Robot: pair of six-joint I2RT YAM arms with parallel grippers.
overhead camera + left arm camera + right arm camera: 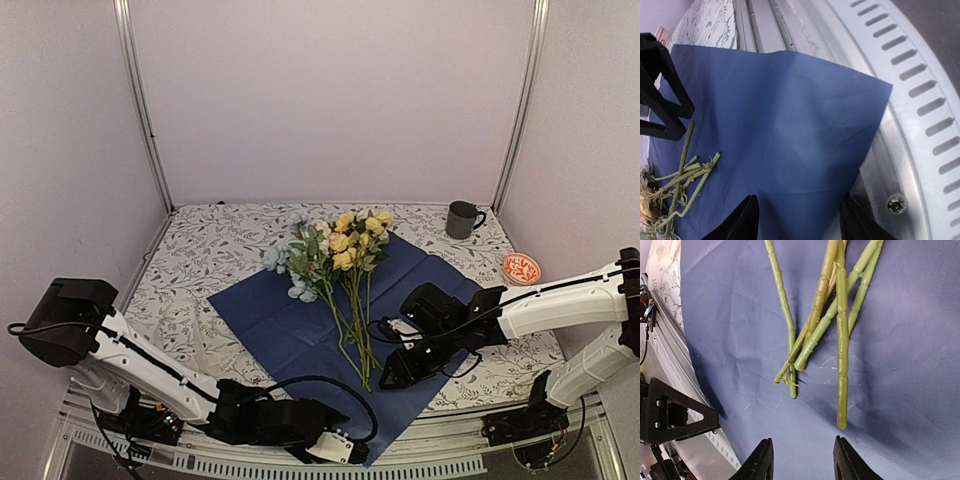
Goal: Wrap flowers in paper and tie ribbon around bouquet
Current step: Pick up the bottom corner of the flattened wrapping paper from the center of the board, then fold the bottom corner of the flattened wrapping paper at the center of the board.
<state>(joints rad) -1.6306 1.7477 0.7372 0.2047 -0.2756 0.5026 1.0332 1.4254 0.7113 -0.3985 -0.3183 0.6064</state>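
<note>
From above, the paper [290,320] lies dark side up. The flowers [345,250] run along its middle, blooms far and stems [355,340] near. If the left gripper [345,452] pulls the near corner up carelessly, I judge the stems could roll off centre. The right gripper [395,378] hovers just beside the stem ends.

In the left wrist view, the jaws stand partly apart astride the paper's near corner, which overhangs the metal rail [912,150]. A shallow bite could let the thin sheet slip or tear.

In the right wrist view, the jaws are apart and empty above the paper, with the stem ends just beyond them. Closing here would likely catch nothing.
</note>
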